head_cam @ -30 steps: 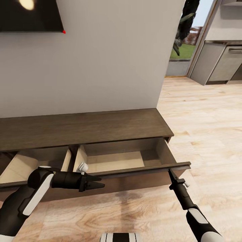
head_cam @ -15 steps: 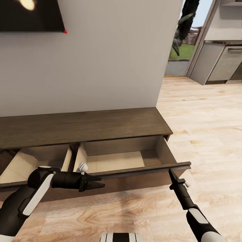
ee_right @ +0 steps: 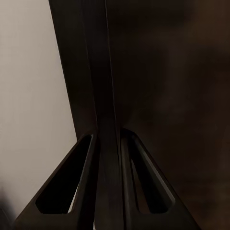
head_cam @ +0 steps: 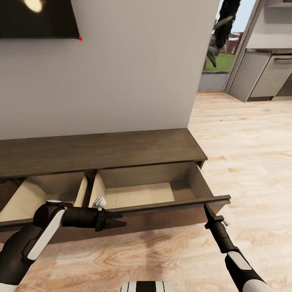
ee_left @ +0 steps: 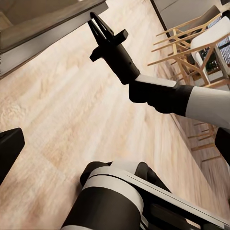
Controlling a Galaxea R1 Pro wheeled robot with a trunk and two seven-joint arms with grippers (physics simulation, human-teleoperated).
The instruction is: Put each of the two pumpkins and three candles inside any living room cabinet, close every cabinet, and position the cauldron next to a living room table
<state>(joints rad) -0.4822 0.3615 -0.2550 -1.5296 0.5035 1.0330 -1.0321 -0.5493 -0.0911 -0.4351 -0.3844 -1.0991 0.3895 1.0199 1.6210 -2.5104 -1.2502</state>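
The long dark-brown cabinet (head_cam: 101, 152) stands against the wall with two drawers pulled out. Nothing lies in the visible pale interior of the right drawer (head_cam: 142, 194) or the left drawer (head_cam: 36, 198). My right gripper (head_cam: 206, 208) is shut on the right end of the right drawer's front panel (head_cam: 170, 205); in the right wrist view its fingers (ee_right: 86, 182) pinch the panel's thin dark edge (ee_right: 103, 72). My left gripper (head_cam: 121, 220) hovers open in front of that panel, pointing right. The pumpkins, candles and cauldron are out of view.
A dark TV (head_cam: 36, 18) hangs on the wall above the cabinet. Wooden floor (head_cam: 251, 154) stretches to the right towards grey kitchen cupboards (head_cam: 263, 77). Wooden chairs (ee_left: 191, 43) stand behind me in the left wrist view.
The whole head view has shifted slightly. The cabinet body sits a little farther up the picture while the drawer front and both grippers keep their places, so the right drawer looks slightly farther out.
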